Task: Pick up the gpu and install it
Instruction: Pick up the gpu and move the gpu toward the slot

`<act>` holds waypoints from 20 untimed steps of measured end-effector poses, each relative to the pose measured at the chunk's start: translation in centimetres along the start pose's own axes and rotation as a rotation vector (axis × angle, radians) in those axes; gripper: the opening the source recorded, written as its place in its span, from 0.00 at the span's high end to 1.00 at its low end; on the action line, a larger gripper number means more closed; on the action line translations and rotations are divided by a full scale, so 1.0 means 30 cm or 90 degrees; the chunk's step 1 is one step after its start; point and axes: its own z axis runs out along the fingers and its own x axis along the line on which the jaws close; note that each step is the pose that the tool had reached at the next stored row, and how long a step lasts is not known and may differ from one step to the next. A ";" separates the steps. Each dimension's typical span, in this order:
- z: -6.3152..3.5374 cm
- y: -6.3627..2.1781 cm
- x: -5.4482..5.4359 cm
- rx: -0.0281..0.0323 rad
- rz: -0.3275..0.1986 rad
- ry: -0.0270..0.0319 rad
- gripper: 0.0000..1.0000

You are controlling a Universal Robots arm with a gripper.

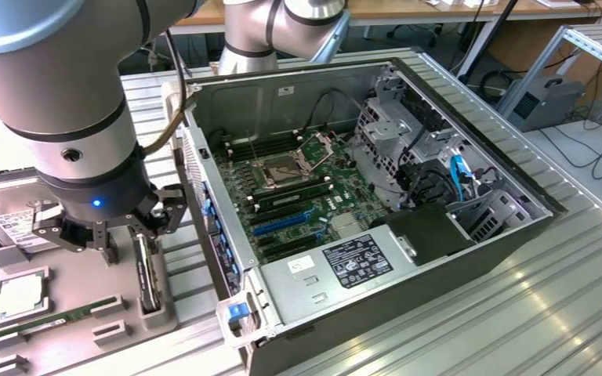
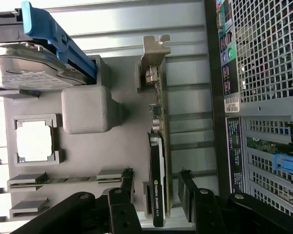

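Standing on edge in its slot of the grey tray (image 2: 122, 146), the gpu (image 2: 158, 161) between released jaws.

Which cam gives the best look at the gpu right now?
Wrist view: the thin dark expansion card with silver end bracket stands on edge in the grey tray, with its full length visible. The exterior view shows the card as just a narrow dark sliver.

The gpu (image 2: 157, 170) — glossy black face, bare metal bracket (image 2: 154, 48); tray (image 2: 122, 73) matt grey plastic.
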 end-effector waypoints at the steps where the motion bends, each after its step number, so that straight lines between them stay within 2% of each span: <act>1: 0.010 -0.001 0.000 0.0000 0.000 0.0002 0.50; 3: 0.031 -0.002 0.000 0.0001 0.000 0.0010 0.50; 4: 0.075 -0.003 -0.006 0.0005 0.000 0.0054 0.50; 5: 0.086 -0.003 -0.008 0.0004 0.000 0.0068 0.50; 6: 0.110 -0.004 -0.008 0.0009 0.001 0.0106 0.50; 7: 0.116 0.001 -0.008 0.0008 0.001 0.0111 0.50; 9: 0.121 0.003 -0.019 0.0010 0.001 0.0111 0.50; 10: 0.121 0.003 -0.019 0.0010 0.001 0.0111 0.59; 20: 0.121 0.003 -0.017 0.0011 0.000 0.0111 0.59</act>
